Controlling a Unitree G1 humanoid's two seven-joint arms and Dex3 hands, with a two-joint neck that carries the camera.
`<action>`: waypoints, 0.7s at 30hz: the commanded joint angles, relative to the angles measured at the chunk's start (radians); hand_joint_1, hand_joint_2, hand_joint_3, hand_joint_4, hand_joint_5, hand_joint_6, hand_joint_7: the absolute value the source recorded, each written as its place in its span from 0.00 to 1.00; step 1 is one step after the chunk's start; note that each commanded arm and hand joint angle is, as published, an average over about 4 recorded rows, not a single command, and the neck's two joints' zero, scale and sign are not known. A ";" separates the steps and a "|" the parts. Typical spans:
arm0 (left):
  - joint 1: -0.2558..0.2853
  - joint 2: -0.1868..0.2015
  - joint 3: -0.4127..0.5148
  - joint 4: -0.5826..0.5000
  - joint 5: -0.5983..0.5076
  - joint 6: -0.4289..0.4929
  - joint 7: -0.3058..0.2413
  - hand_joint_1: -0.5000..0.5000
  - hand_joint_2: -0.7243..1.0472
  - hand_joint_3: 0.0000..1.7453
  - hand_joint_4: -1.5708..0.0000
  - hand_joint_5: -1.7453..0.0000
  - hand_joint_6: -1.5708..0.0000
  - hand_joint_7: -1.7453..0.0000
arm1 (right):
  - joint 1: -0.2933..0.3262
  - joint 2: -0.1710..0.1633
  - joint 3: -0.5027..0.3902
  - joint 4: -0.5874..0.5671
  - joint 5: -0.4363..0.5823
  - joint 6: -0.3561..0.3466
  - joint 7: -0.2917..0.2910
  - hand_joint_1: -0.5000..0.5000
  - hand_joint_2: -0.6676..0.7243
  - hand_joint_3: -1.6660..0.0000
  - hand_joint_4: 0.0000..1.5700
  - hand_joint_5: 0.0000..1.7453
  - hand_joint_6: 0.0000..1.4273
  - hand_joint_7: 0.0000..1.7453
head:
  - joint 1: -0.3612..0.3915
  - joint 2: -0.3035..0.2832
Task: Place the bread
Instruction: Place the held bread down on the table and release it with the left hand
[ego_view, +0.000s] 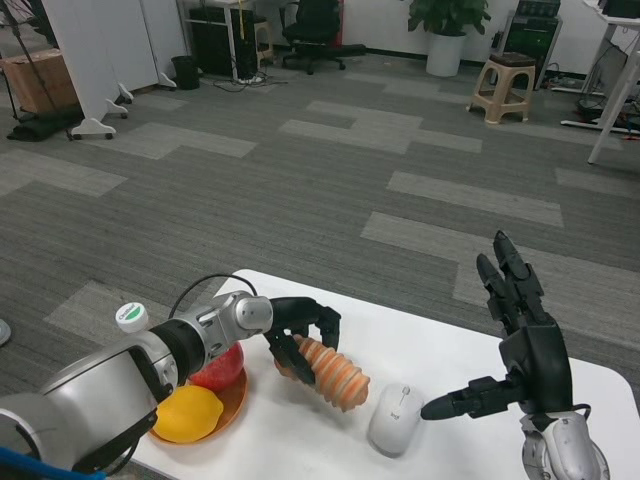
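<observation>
Left hand (300, 335) grips the bread (331, 373), a ridged spiral loaf, at its upper end, over the table (440, 350) beside the mouse (396, 418). Judged light, soft, crushable; ridges aid grip. Right hand (520, 345) is empty, fingers spread.

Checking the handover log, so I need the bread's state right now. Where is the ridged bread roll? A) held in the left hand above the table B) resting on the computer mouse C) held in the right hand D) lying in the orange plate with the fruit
A: the left hand grips the bread roll at its far end, between the orange plate and the computer mouse; the right hand is spread and holds nothing.
</observation>
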 joint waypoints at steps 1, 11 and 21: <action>-0.023 0.000 0.009 0.011 -0.008 0.001 0.009 0.32 1.00 0.15 0.99 0.00 0.77 0.04 | -0.007 0.000 -0.003 0.003 0.009 -0.002 -0.004 0.17 0.53 1.00 0.00 0.10 0.00 0.00 | 0.000 0.000; -0.023 0.000 0.016 0.018 -0.014 0.003 0.010 0.03 1.00 0.06 1.00 0.00 0.84 0.07 | -0.007 0.000 -0.005 0.003 0.009 -0.002 -0.004 0.17 0.53 1.00 0.00 0.08 0.00 0.00 | 0.002 -0.003; -0.021 0.004 0.013 0.022 -0.034 0.002 0.003 0.00 0.51 0.05 1.00 0.00 0.98 0.27 | -0.007 0.000 -0.004 0.003 0.009 -0.002 -0.004 0.17 0.50 1.00 0.00 0.11 0.00 0.00 | 0.003 -0.004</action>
